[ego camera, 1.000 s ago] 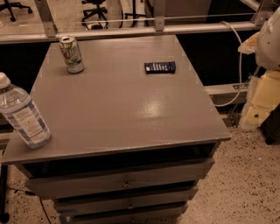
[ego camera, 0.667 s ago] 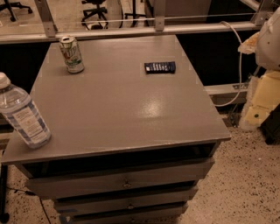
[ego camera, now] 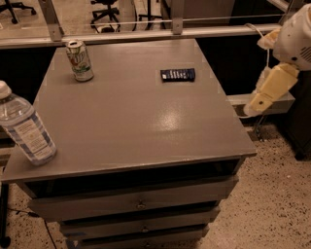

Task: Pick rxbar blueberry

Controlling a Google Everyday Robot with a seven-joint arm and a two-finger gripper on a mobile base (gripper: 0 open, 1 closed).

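While the arm hangs off to the right of the counter (ego camera: 136, 121), the end effector (ego camera: 261, 97) sits out past the counter's right edge, below a white rounded housing (ego camera: 297, 30). It slants down and to the left and touches nothing. Released or clenched: released, wide open.

Counter: grey flat top, dull sheen, one pale glare patch right of centre. Drawer fronts (ego camera: 138, 204) stacked beneath, each with a small knob.

On top:
- rxbar blueberry (ego camera: 178, 74) lies flat on the far right part of the counter, long side running left to right, dark navy with pale lettering. It is well apart from the end effector and from the other items.
- soda can (ego camera: 80, 61) stands upright near the far left corner.
- water bottle (ego camera: 25, 127) stands at the near left edge, clear with a white cap and a paper label.

Room: a metal rail (ego camera: 146, 35) with upright posts runs just behind the counter. Office chairs (ego camera: 104, 8) stand beyond it. Speckled floor (ego camera: 277, 204) below, dark under the rail.
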